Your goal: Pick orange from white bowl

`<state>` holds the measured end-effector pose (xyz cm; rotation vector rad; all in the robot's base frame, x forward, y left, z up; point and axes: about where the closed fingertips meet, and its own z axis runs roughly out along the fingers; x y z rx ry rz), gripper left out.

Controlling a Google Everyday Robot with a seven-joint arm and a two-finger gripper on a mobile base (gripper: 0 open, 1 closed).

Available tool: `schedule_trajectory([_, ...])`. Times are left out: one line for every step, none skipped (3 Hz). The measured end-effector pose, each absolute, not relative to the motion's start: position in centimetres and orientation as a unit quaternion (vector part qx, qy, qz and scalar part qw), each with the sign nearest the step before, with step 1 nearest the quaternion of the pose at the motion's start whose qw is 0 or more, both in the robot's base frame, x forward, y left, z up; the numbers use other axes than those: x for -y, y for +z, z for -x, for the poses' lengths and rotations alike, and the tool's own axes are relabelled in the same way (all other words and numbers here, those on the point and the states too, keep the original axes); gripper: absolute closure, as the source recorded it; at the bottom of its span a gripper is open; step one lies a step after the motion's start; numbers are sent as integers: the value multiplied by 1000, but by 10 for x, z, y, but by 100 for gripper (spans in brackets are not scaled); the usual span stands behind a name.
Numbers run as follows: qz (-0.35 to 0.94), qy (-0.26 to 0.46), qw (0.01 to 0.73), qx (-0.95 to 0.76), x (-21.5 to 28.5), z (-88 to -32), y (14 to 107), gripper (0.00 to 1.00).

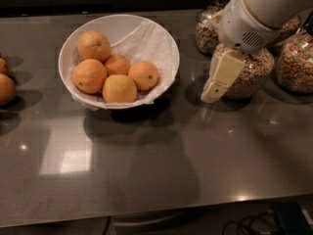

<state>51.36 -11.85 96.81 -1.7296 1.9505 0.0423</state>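
The white bowl [166, 43], lined with crumpled white paper, stands at the back left of the dark counter. It holds several oranges. The orange [144, 75] on the bowl's right side shows a small dark stem dot, and a paler, yellower one [119, 88] lies at the front. My gripper [209, 96] hangs from the white arm at the upper right, tip pointing down and left. It is above the counter, to the right of the bowl and apart from it, in front of a cereal jar. It holds nothing that I can see.
Glass jars of cereal stand behind and right of the gripper: one right behind it [249, 77], one further back [205, 31], one at the right edge [296, 62]. Two loose oranges [6, 88] lie at the left edge. Cables [254, 224] lie below the counter's front edge.
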Motion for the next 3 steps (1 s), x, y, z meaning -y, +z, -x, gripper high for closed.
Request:
schedule_trajectory([640,15,266,-721,118,-514,969,0])
schedule_trajectory([650,12,274,-709,111,-519,969,0])
schedule_trajectory([665,19,298,-684,84,-554,966,0])
